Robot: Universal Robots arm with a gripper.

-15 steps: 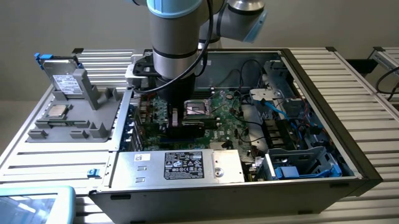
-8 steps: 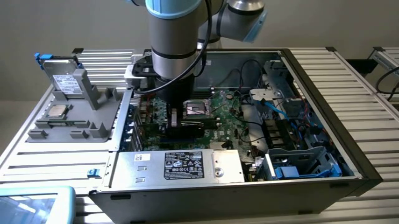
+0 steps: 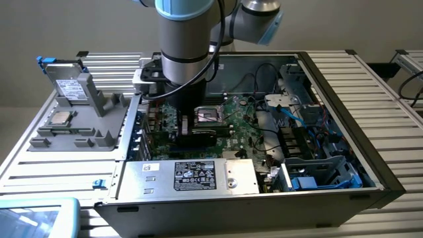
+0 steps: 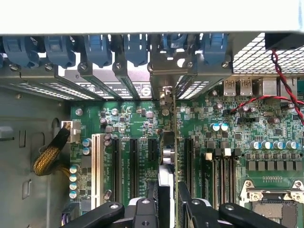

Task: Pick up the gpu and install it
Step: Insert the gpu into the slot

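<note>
I am down inside the open computer case (image 3: 360, 129), over the motherboard (image 4: 135, 118), and the gpu (image 4: 168, 159) sits right in my gripper (image 4: 167, 206). It is not off to any side of me. It hangs straight below my wrist, standing on edge, so I look down along its thin upper rim. Its long axis runs parallel to the expansion slots (image 4: 134, 166), with the silver bracket (image 4: 165, 95) end towards the case's rear wall, where the row of blue latches (image 4: 137, 47) sits. The other end is under my palm, towards the middle of the board. The card lines up between two of the black slots, on the side of the slot bank nearer the memory slots (image 4: 223, 173) and the processor socket (image 4: 273, 202). I cannot tell whether its lower edge is touching a slot or hanging just above it. My fingers (image 4: 142, 211) stand a little apart, one on each face of the card, and I judge that they are clamped on it, not loose around it. In the exterior view I stand left of the case's centre, just behind the power supply (image 3: 191, 176) at the case's near edge.
</note>
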